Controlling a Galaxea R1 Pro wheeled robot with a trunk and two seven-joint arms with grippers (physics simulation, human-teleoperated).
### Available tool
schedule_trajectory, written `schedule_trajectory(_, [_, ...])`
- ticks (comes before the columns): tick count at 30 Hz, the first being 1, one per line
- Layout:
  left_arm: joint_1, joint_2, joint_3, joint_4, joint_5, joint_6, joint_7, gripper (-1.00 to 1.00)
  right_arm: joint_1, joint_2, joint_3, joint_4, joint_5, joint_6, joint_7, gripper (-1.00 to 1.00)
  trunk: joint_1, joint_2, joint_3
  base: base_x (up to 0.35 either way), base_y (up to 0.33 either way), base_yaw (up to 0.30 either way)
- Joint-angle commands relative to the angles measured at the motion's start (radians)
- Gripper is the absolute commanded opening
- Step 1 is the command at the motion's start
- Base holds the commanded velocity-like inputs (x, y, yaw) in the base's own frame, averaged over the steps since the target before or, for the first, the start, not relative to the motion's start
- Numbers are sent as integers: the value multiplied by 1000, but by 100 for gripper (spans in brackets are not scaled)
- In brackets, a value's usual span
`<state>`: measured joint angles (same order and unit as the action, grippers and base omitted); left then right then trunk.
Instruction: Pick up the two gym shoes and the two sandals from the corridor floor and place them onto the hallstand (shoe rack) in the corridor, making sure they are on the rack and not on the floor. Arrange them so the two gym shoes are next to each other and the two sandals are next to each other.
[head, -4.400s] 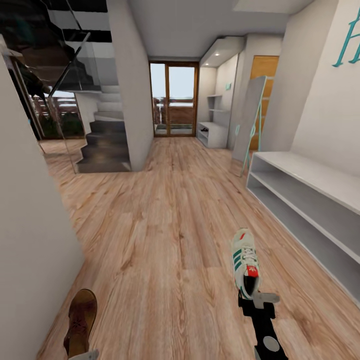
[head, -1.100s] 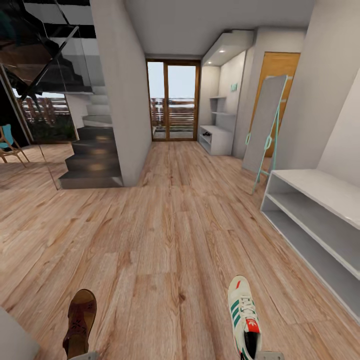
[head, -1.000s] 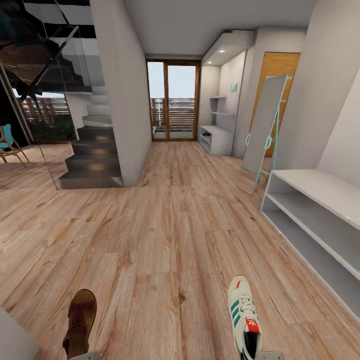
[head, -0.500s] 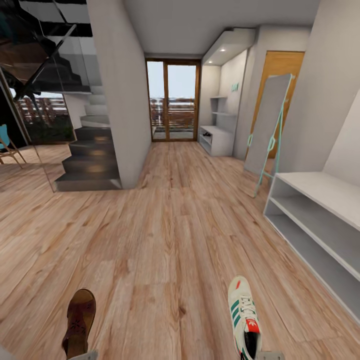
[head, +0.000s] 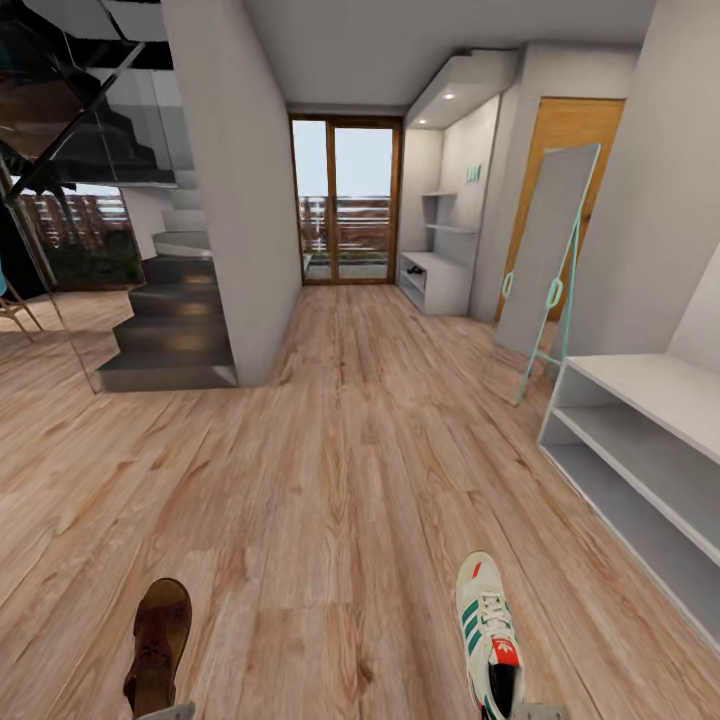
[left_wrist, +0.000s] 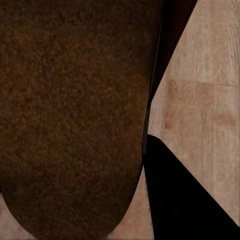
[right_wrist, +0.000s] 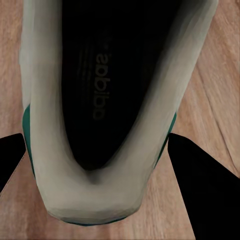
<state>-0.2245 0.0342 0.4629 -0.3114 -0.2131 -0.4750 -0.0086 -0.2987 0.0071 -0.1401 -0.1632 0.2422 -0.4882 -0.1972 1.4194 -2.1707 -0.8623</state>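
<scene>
Corridor floor (head: 330, 480); right hand (right_wrist: 100, 165) grips gym shoe (right_wrist: 100, 100) heel.

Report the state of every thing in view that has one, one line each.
gym shoe, held at the heel between the right gripper's fingers
sandal, held by the left gripper
right gripper, shut on the gym shoe
left gripper, shut on the sandal
mirror, tilted back on its stand
glass doors, shut
hallstand, far ahead, holds neither

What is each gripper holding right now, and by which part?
Left gripper holds the brown sandal at its heel end; right gripper holds the white green-striped trainer at its heel.
</scene>
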Motion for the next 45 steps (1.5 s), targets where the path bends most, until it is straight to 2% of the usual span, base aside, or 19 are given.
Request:
schedule_trajectory(1, [-1, 0, 8, 1, -14, -4, 1, -100, -1, 1, -7, 1, 11, -3, -4, -100, 0, 0, -1, 339, 0, 0])
schedule_trajectory(20, [-1, 0, 10, 16, -17, -5, 1, -100, -1, 1, -7, 1, 10, -3, -4, -100, 0, 0, -1, 338, -7, 0])
schedule_trajectory(45, [-1, 0, 10, 18, -17, -5, 1, -100, -1, -1, -10, 1, 5, -4, -7, -100, 0, 0, -9, 287, -184, 44])
